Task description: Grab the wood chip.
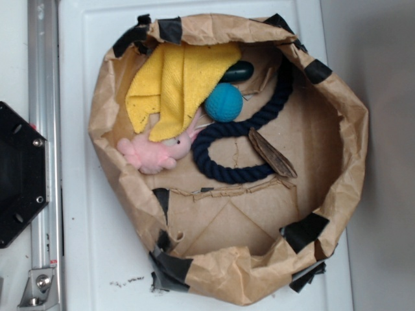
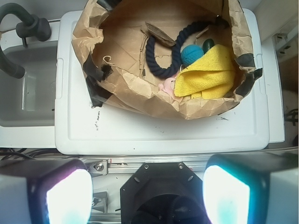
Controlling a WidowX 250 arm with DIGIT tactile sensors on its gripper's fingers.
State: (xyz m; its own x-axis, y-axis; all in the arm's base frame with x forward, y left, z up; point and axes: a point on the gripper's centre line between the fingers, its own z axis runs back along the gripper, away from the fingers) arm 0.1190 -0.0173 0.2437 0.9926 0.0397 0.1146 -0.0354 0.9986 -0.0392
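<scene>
The wood chip (image 1: 272,154) is a dark-brown pointed sliver lying flat on the floor of the brown paper bag (image 1: 350,123), just right of the navy rope loop (image 1: 227,152). In the wrist view the wood chip (image 2: 160,33) lies at the top, left of the rope (image 2: 161,58). My gripper (image 2: 147,196) hangs high above the robot base, well short of the bag, open, with nothing between its glowing pads (image 2: 67,196). The gripper is out of the exterior view.
Inside the bag also lie a teal ball (image 1: 224,102), a yellow cloth (image 1: 178,81), a pink plush toy (image 1: 155,152) and a dark green object (image 1: 238,70). The bag sits on a white lid (image 2: 159,133). A black robot base (image 1: 19,175) and a metal rail (image 1: 42,129) stand at the left.
</scene>
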